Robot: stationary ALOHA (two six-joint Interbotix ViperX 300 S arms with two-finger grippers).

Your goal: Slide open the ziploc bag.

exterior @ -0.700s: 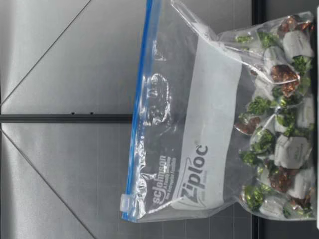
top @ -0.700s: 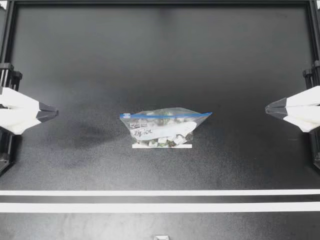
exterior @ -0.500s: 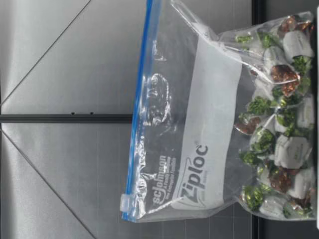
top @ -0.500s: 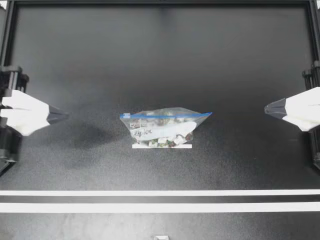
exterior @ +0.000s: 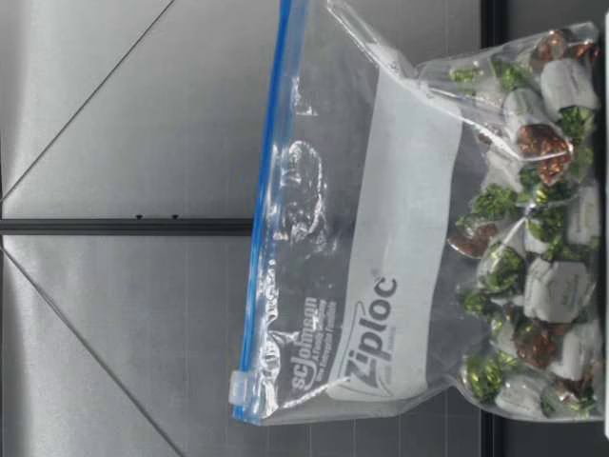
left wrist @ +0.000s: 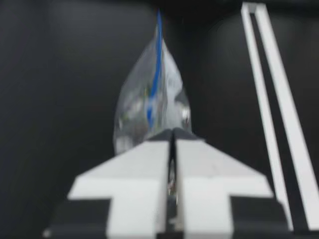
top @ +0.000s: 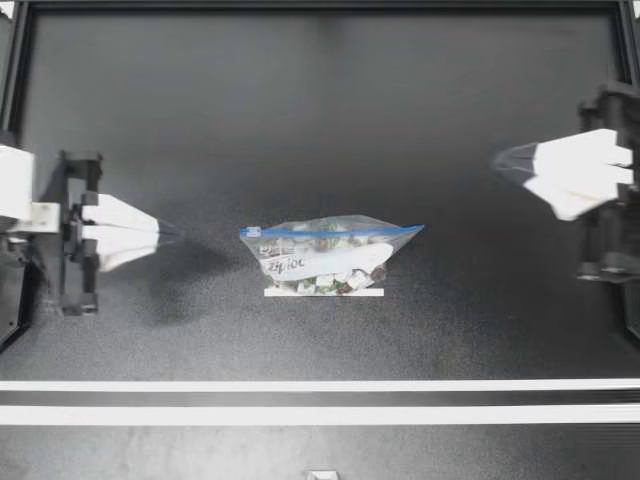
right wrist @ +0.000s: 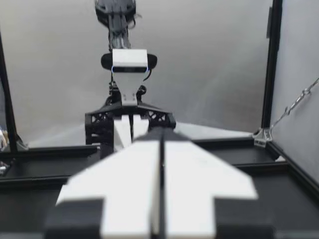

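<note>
Ziploc bag (top: 325, 255) of clear plastic, holding wrapped sweets (top: 330, 283), stands mid-table in the top view, well apart from my left gripper (top: 168, 235) and my right gripper (top: 500, 160). Low view: the white slider tab (exterior: 241, 388) sits at one end of the blue zip track (exterior: 268, 190); limp, slippery film likely needs pinching beside it. Left wrist view: fingers (left wrist: 144, 164) pressed together, empty, bag ahead. Right wrist view: likewise clenched, empty.

Black table (top: 320, 120) bears 1 ziploc bag (top: 325, 250), 1 short tape strip (top: 323, 292), 2 white lines (top: 320, 385).
</note>
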